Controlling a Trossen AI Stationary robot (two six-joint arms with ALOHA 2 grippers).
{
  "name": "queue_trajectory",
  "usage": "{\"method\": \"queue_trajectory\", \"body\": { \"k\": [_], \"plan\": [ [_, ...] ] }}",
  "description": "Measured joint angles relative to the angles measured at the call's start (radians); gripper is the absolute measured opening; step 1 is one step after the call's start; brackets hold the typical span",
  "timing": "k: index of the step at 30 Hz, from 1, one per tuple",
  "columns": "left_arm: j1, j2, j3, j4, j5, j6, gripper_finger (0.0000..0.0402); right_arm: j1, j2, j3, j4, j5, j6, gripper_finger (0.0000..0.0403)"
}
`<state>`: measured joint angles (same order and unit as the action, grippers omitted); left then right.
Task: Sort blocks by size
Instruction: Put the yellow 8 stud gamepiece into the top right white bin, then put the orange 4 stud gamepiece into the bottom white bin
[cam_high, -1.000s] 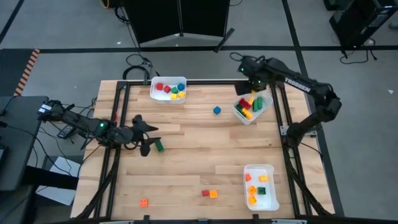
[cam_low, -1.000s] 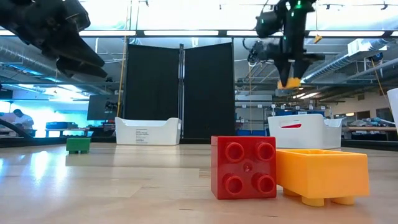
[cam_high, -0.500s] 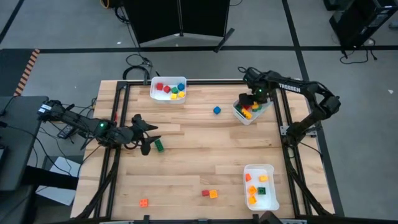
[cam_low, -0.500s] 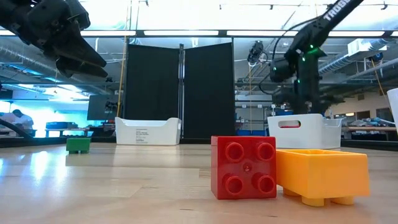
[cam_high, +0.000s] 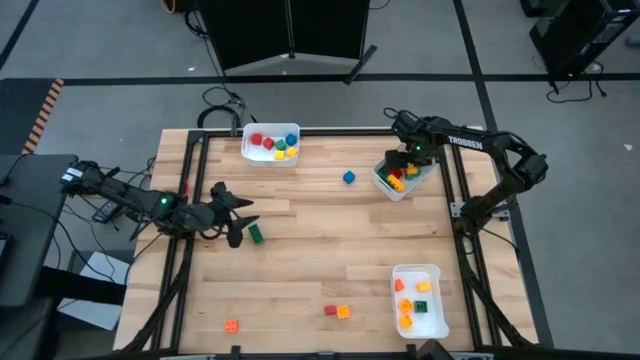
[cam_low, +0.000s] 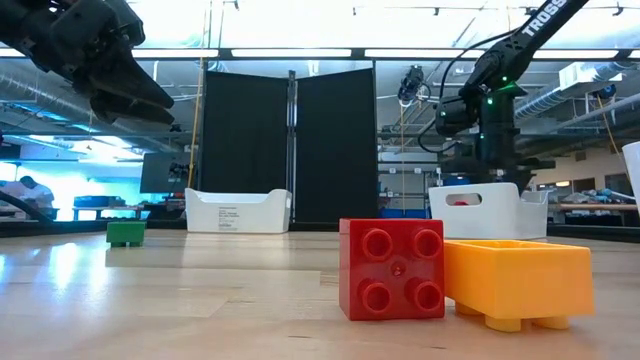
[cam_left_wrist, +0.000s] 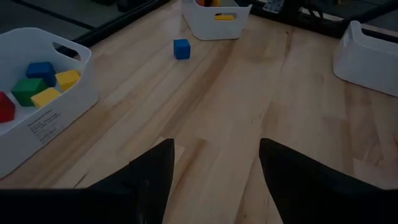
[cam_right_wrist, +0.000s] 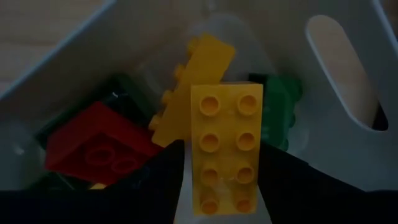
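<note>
My right gripper (cam_high: 408, 160) reaches down into the white bin at the far right (cam_high: 392, 186). Its open fingers (cam_right_wrist: 160, 183) stand on either side of a long yellow block (cam_right_wrist: 225, 155), which lies on red, green and yellow blocks there. My left gripper (cam_high: 236, 216) hovers open above the table's left part, nothing between its fingers (cam_left_wrist: 214, 186). A green block (cam_high: 256, 235) rests on the wood right beside it. A blue cube (cam_high: 348, 177) sits at the far middle. Red and orange blocks (cam_high: 337, 311) lie near the front edge. My right gripper points down with one finger along each long side of the yellow block (cam_right_wrist: 194, 162). A thin pale gap shows beside one finger; whether the other finger touches the block I cannot tell. The block lies flat, studs up, on the blocks below.
A white bin (cam_high: 270, 143) with red, blue, green and yellow blocks stands at the far left. Another (cam_high: 418, 300), with orange and green blocks, is near right. A lone orange block (cam_high: 232, 325) lies at the near left. Bare wood spreads across the middle.
My right gripper has come down from well above the far right bin into it, carrying the yellow block, and has shifted a little toward the near edge. In the low view its fingers now stand behind the bin's wall.
</note>
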<state>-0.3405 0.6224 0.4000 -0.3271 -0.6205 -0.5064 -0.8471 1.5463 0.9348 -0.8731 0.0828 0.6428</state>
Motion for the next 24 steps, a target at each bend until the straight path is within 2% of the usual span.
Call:
{"method": "queue_trajectory", "body": {
  "k": [5,9,20,24],
  "plan": [
    [0.0,0.0,0.0,0.0,0.0,0.0,0.0243,0.0,0.0,0.0,0.01,0.001,0.0,0.0203],
    [0.0,0.0,0.0,-0.001,0.0,0.0,0.0243,0.0,0.0,0.0,0.011,0.001,0.0,0.0223],
    [0.0,0.0,0.0,0.0,0.0,0.0,0.0243,0.0,0.0,0.0,0.01,-0.001,-0.004,0.0339],
    [0.0,0.0,0.0,0.0,0.0,0.0,0.0243,0.0,-0.001,0.0,0.002,0.0,0.023,0.0364]
  ]
}}
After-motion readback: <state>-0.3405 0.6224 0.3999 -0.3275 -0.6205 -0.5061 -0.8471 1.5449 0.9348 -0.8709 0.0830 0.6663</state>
